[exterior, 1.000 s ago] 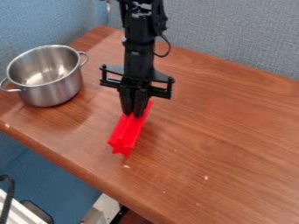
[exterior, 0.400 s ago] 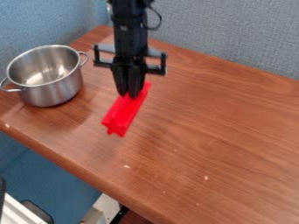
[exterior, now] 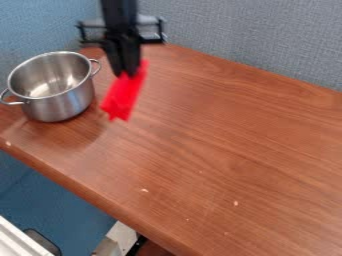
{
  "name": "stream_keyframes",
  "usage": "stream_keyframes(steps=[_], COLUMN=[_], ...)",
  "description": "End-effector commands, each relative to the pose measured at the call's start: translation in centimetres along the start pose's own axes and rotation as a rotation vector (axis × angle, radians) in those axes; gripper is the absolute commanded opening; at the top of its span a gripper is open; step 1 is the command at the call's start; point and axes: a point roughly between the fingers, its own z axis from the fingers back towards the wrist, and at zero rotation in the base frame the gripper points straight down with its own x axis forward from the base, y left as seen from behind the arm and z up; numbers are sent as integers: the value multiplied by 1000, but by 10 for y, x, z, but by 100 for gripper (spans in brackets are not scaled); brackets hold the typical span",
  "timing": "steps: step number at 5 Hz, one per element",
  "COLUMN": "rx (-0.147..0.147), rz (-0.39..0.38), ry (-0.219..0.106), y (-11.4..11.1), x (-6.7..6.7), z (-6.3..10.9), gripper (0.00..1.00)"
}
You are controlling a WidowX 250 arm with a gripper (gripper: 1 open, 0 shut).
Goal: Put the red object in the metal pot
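We list the contents of this view as follows. Item 1, a pincer (exterior: 124, 66), black, 1 in number, blurred, reaching down from the top edge of the view, its narrowed tips closed on the upper end of item 2. Item 2, a ridged plastic bar (exterior: 122, 96), bright red, 1 in number, likewise blurred; held by the pincer, hanging tilted above the desk, its lower end leaning toward the near side, just beside the pot and outside it. Item 3, a steel pot (exterior: 51, 86), round, straight-sided, polished, with 2 small side handles, upright on the desk at the left of the view, its mouth open upward and its inner wall visible. Item 4, a desk (exterior: 214, 150), reddish-brown wood grain, marked with a few small pale specks near its front. Item 5, a wall covering (exterior: 254, 40), grey and textured, behind the desk. Item 6, blue surfaces (exterior: 54, 205), below the desk's left edge. Item 7, a white object (exterior: 19, 243), in the lower left corner, partly cut off, which we cannot identify.
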Motion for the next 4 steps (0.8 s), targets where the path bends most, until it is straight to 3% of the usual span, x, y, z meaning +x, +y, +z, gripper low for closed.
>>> stream_keyframes(steps=[1, 2, 3, 4], rx=[-21, -42, -45, -13], rz=[31, 86, 109, 126], ry=[-103, -118, -116, -104], y=[34, 76, 98, 116], x=[21, 45, 46, 45], z=[40, 52, 58, 49], gripper=[0, 0, 0, 0])
